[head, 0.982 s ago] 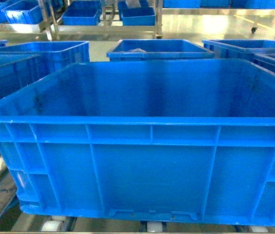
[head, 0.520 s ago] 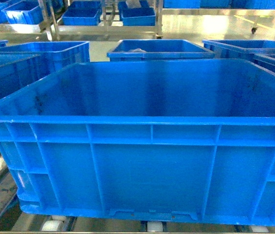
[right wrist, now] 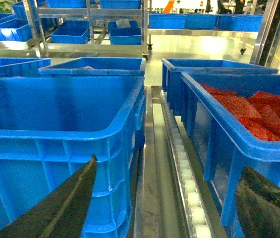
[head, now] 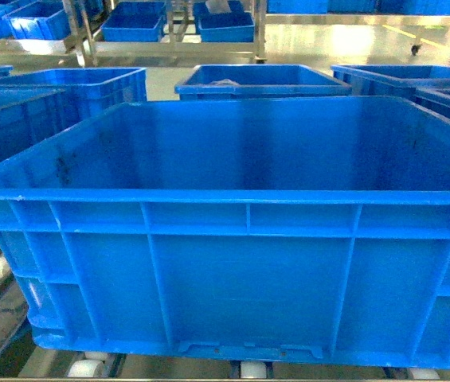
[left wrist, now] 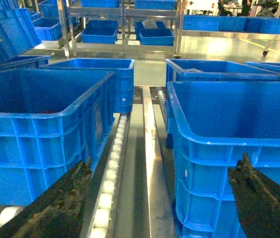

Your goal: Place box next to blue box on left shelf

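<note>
1. Box point(head: 232, 231) fills the head view, sitting on the left shelf point(head: 89, 368) rollers; empty, open top.
2. Left gripper point(left wrist: 154, 198): fingers spread wide, clamped on nothing. Box corner point(left wrist: 219, 148) lies just ahead on its right side, by the right finger point(left wrist: 263, 198).
3. Neighbouring blue crate point(left wrist: 40, 129) sits ahead-left of the left gripper, roller rail point(left wrist: 112, 168) between the fingers.
4. Right gripper point(right wrist: 164, 203): fingers apart, holding nothing. Box point(right wrist: 60, 129) ahead-left of it.
5. Crate with red contents point(right wrist: 249, 124) ahead-right of the right gripper.
</note>
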Robot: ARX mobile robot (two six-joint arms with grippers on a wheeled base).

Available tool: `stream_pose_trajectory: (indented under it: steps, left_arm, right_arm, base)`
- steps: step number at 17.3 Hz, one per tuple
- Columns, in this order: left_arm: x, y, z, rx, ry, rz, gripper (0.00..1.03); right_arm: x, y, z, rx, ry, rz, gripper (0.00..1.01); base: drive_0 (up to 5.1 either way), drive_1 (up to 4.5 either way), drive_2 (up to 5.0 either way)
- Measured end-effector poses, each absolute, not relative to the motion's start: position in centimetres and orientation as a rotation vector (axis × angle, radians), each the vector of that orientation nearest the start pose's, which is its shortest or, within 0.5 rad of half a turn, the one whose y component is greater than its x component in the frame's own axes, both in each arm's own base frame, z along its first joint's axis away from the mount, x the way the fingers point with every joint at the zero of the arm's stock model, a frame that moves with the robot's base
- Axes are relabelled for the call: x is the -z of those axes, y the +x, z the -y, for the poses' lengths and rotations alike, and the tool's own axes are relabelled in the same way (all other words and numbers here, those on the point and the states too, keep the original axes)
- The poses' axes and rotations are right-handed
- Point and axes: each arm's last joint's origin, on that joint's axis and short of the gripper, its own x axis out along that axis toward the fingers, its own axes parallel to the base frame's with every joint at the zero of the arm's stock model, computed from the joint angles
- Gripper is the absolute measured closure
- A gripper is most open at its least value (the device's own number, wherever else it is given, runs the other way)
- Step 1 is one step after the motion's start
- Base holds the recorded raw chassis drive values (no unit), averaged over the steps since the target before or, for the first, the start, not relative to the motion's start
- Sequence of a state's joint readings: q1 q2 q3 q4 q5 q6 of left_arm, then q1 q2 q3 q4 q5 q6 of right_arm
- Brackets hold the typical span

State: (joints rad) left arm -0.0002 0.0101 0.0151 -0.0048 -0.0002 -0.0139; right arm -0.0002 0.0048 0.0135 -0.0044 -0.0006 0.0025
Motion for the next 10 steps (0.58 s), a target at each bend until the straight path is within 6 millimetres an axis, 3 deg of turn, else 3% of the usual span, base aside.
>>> stream_pose_trajectory:
  steps: [1, 10]
  left_arm:
    - [-16.74, 9.74, 0.0, 0.0, -0.014, 0.0, 0.04]
    - [-16.74, 9.74, 0.0, 0.0, -0.011, 0.0, 0.05]
  right_arm:
    - [-16.73, 9.72, 0.0, 0.0, 0.003, 0.004, 0.01]
    - [-16.73, 9.72, 0.0, 0.0, 0.002, 0.004, 0.03]
  base:
    - [0.0, 0.0, 0.0]
    - [0.0, 0.0, 0.0]
